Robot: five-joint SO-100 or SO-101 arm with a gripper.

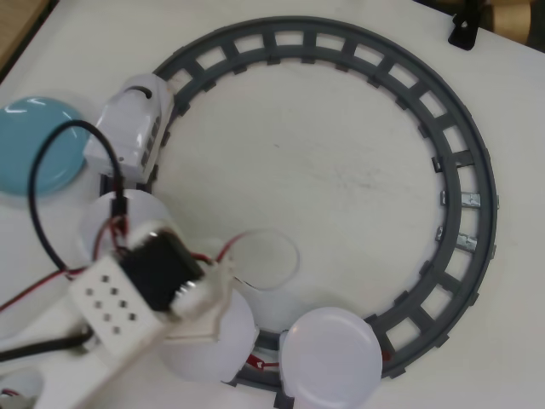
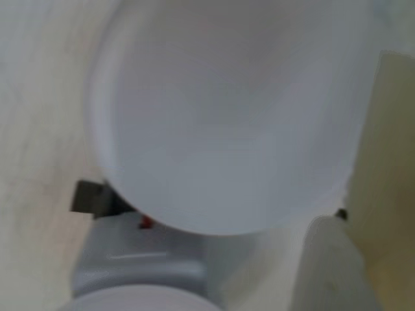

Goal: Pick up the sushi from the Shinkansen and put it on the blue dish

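The white Shinkansen (image 1: pixel 136 119) stands on the left of the grey track, nose toward the top. Its cars carry round white plates: one (image 1: pixel 128 213) behind the nose, one (image 1: pixel 213 341) under my arm, one (image 1: pixel 334 354) at the bottom. The blue dish (image 1: pixel 38 145) lies left of the train. My gripper (image 1: pixel 213 302) hangs over the middle plate, its jaws hidden by the wrist. In the wrist view a blurred empty white plate (image 2: pixel 227 123) fills the frame, and pale fingers (image 2: pixel 331 265) show at the right. A cream surface (image 2: pixel 389 162) there may be finger or sushi; I cannot tell.
The grey circular track (image 1: pixel 464 170) rings the white table. A thin loop of my cable shows inside the ring near my wrist. Black and red cables (image 1: pixel 51 170) loop over the blue dish's edge. A dark object (image 1: pixel 464 30) sits at the top right.
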